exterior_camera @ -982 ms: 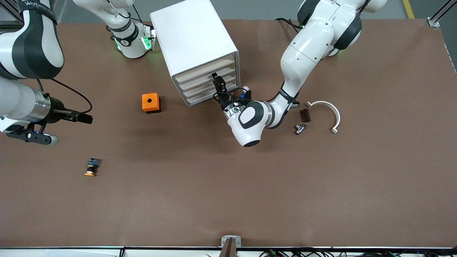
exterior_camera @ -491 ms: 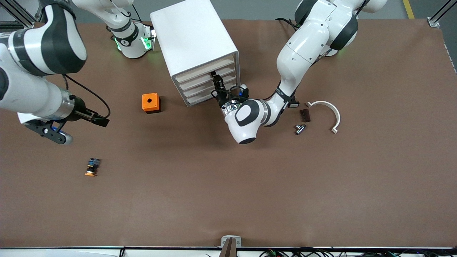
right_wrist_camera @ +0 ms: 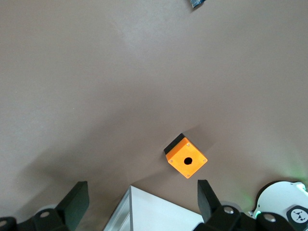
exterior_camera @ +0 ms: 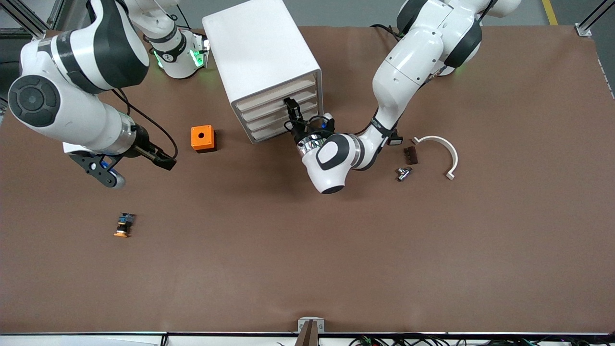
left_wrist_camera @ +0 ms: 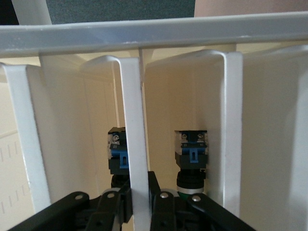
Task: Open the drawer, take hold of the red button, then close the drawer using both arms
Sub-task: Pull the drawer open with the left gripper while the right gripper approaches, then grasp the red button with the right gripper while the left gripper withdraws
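The white cabinet (exterior_camera: 262, 48) holds four stacked drawers, all pushed in. My left gripper (exterior_camera: 289, 105) is at the drawer fronts. In the left wrist view my left gripper (left_wrist_camera: 139, 185) is shut on the white front edge of one drawer (left_wrist_camera: 136, 144). Two buttons with blue rear parts lie inside, one (left_wrist_camera: 118, 156) with its cap hidden, one (left_wrist_camera: 191, 161) with a green-ringed cap. No red cap shows. My right gripper (exterior_camera: 166, 163) hangs open and empty over the table beside the orange box (exterior_camera: 202, 138); its view shows my right gripper (right_wrist_camera: 142, 195) above the box (right_wrist_camera: 186, 160) and the cabinet top (right_wrist_camera: 159, 216).
An orange-yellow-capped button (exterior_camera: 123, 226) lies on the table toward the right arm's end. A white curved piece (exterior_camera: 444, 149), a brown block (exterior_camera: 410, 155) and a metal fitting (exterior_camera: 402, 173) lie toward the left arm's end.
My right arm has swung in from the table's end toward the orange box and cabinet. My left gripper shifted slightly closer onto the drawer front, then held still.
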Available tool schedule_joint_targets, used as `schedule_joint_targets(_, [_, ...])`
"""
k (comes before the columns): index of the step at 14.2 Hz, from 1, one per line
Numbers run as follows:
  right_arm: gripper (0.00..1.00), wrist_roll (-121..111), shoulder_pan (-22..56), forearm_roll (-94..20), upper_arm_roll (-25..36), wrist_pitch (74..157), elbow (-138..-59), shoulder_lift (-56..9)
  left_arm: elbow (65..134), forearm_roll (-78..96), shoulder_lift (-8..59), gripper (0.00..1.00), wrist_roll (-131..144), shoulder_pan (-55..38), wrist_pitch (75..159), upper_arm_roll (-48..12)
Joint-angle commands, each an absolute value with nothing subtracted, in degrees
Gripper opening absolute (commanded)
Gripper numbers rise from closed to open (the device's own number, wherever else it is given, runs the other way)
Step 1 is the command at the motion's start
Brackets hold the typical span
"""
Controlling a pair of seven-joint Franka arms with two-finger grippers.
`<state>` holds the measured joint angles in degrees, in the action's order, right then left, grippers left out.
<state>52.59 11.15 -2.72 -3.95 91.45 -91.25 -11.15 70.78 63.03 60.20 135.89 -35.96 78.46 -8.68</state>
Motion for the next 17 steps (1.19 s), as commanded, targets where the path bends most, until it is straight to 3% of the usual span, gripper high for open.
schedule_joint_targets(1, [1.00,56.76,13.00,-3.52,-3.60,92.11,-90.88,-11.25,70.49,64.07,60.38,0.07,135.44,-35.33,78.49,-8.70])
schedule_joint_targets(17, [1.00,76.00,29.60,-3.34,-3.52,101.68,-93.43,-12.65,70.05,65.92,60.56,0.10,135.35,-21.72,78.92,-8.53])
